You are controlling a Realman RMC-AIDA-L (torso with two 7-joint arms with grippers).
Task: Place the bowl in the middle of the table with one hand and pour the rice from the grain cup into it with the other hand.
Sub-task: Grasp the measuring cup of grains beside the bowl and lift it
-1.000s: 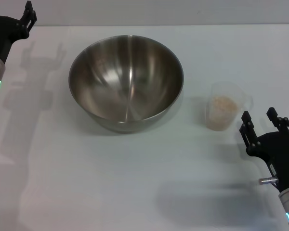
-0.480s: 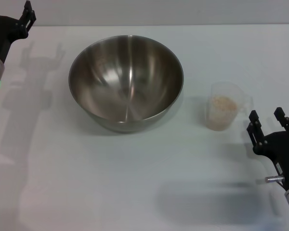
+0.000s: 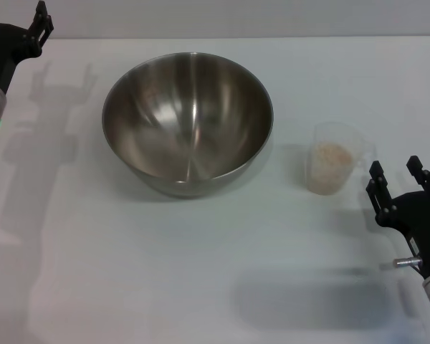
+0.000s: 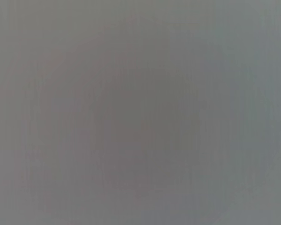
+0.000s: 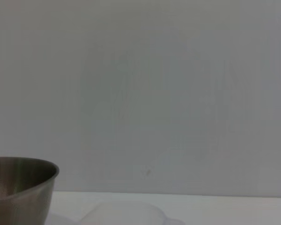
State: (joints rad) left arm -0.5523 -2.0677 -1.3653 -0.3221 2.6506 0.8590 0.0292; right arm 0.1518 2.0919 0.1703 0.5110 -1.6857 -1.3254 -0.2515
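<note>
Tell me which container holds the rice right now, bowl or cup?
The cup, the small clear one near the right end effector: pale rice fills it. The wide steel bowl is empty.

The table (image 3: 201,272) is carrying two things. The bowl (image 3: 188,122) is sitting upright near its middle. The grain cup (image 3: 332,166) is standing apart from it, toward the robot's right, holding what looks like the rice (image 3: 332,155), though the grains are hard to make out.
</note>
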